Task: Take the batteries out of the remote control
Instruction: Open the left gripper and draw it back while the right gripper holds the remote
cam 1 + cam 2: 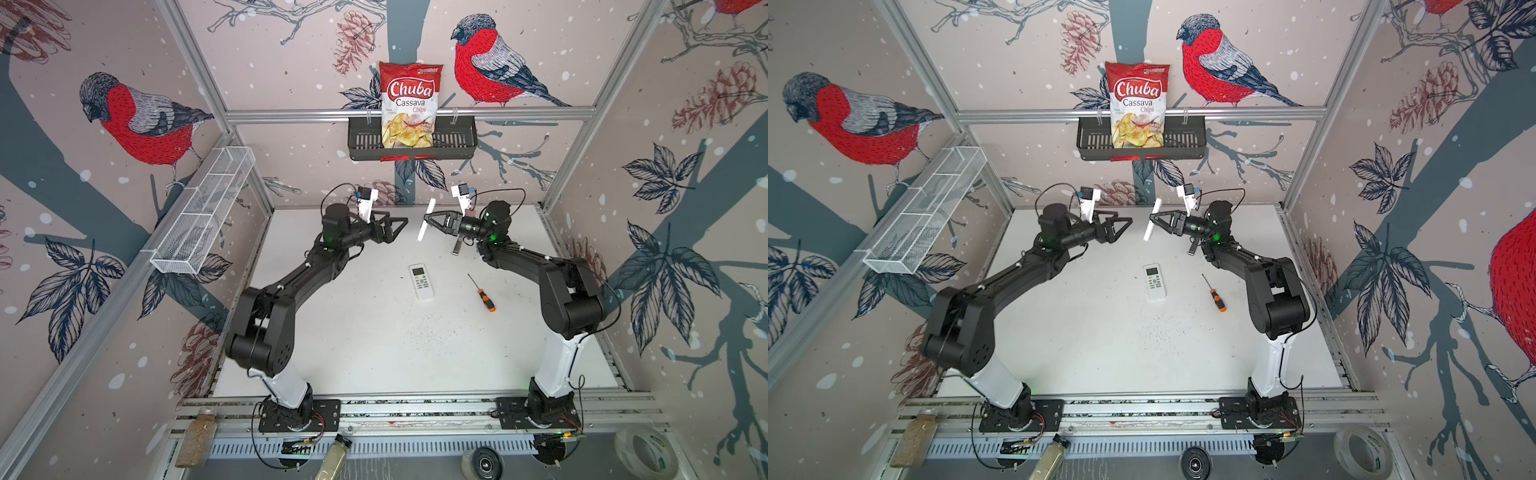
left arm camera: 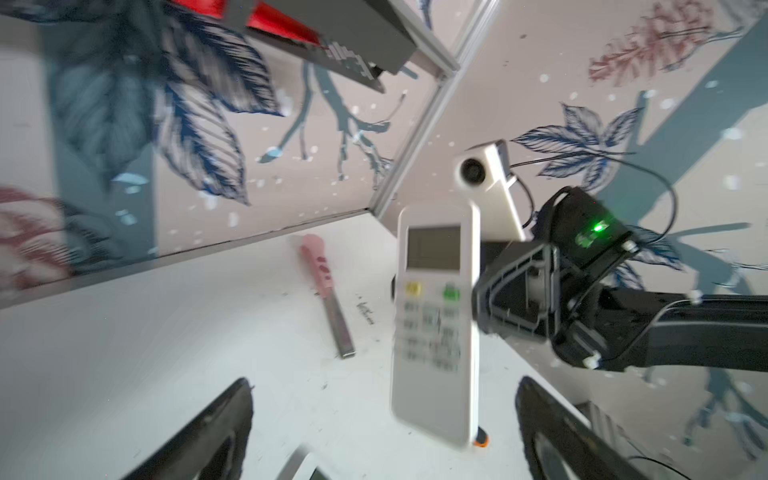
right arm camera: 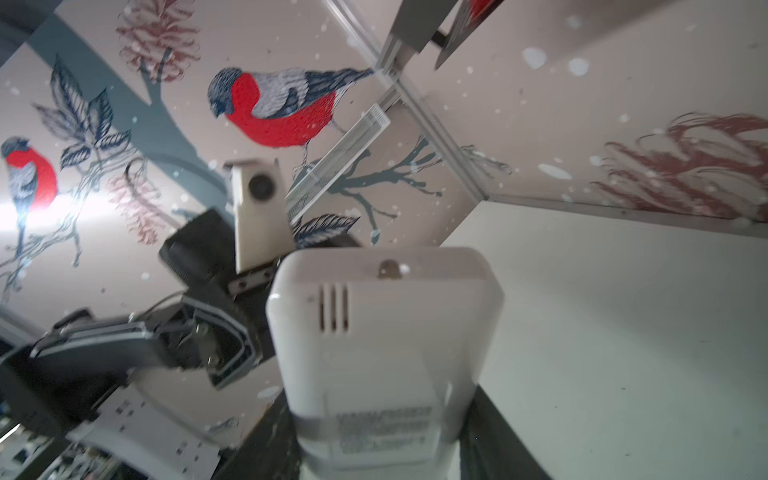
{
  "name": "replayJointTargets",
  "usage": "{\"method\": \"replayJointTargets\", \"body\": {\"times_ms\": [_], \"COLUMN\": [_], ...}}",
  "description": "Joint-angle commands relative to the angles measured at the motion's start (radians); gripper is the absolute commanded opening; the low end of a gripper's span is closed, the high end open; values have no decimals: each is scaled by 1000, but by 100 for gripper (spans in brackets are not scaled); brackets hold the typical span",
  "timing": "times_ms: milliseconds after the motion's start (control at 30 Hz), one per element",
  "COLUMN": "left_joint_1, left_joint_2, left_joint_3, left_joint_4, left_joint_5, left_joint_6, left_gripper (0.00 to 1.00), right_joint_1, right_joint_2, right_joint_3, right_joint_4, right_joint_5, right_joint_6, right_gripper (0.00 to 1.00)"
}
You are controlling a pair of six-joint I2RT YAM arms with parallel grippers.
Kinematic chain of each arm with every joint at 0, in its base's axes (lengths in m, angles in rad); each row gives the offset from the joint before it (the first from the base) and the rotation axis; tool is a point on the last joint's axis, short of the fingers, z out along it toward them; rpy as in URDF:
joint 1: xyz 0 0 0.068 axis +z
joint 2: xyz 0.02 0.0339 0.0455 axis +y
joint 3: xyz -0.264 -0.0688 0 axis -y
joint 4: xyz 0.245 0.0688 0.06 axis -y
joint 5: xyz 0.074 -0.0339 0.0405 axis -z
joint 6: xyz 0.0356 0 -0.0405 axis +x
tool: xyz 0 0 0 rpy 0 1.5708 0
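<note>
- White plastic shows where the held remote (image 1: 426, 219) stands almost upright in the air over the far middle of the table (image 1: 353, 332). The right gripper (image 1: 432, 219) has its jaws partly closed across the remote's width.
- Its button face is turned left, toward the other arm, and its back faces the right wrist camera. I judge it is lifted this way so the second arm can work on it.
- Left gripper (image 1: 399, 231) has its jaws spread wide and carries nothing. It points at the remote from the left, near it but not touching.
- No batteries appear in any view. The remote's back shows vent slots and a label, but its lower part sits between the fingers, so I cannot tell whether a cover is on. The batteries are probably inside.
- Second remote (image 1: 421, 281) lies face up nearer the table's middle, with nothing touching it. The orange-handled screwdriver (image 1: 482, 293) lies just to its right, and a pink-handled tool (image 2: 326, 299) lies farther back on the right, below the right gripper. They seem to be set aside, leaving the far middle free.
- The unloading looks barely begun. The battery side faces away from the open claw, so the remote would need turning first.
</note>
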Motion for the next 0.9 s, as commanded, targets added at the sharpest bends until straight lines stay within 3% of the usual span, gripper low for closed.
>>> {"method": "replayJointTargets", "body": {"times_ms": [0, 100, 200, 300, 400, 567, 700, 867], "left_joint_1": [-22, -126, -267, -362, -431, -486, -494, -512], "left_joint_2": [-114, -196, -198, -148, -62, 72, 173, 270], "left_joint_3": [-204, -399, -493, -599, -649, -625, -599, -522], "left_joint_4": [208, 367, 466, 708, 900, 1038, 1179, 1178], "left_joint_5": [-337, -533, -726, -859, -956, -1008, -956, -942], "left_joint_6": [54, 113, 206, 227, 242, 236, 240, 253], "left_gripper": [96, 95, 94, 93, 90, 87, 85, 85], "right_joint_1": [1, 14, 39, 63, 69, 79, 80, 82], "right_joint_2": [-9, -29, -74, -138, -181, -231, -257, -255], "right_joint_3": [20, 53, 49, -37, -112, -201, -257, -265], "right_joint_4": [-141, -364, -517, -503, -468, -461, -438, -427], "right_joint_5": [221, 372, 531, 628, 648, 675, 683, 685], "right_joint_6": [23, 13, 2, 71, 136, 170, 174, 165], "right_gripper": [35, 35, 35, 36, 36, 35, 35, 35]}}
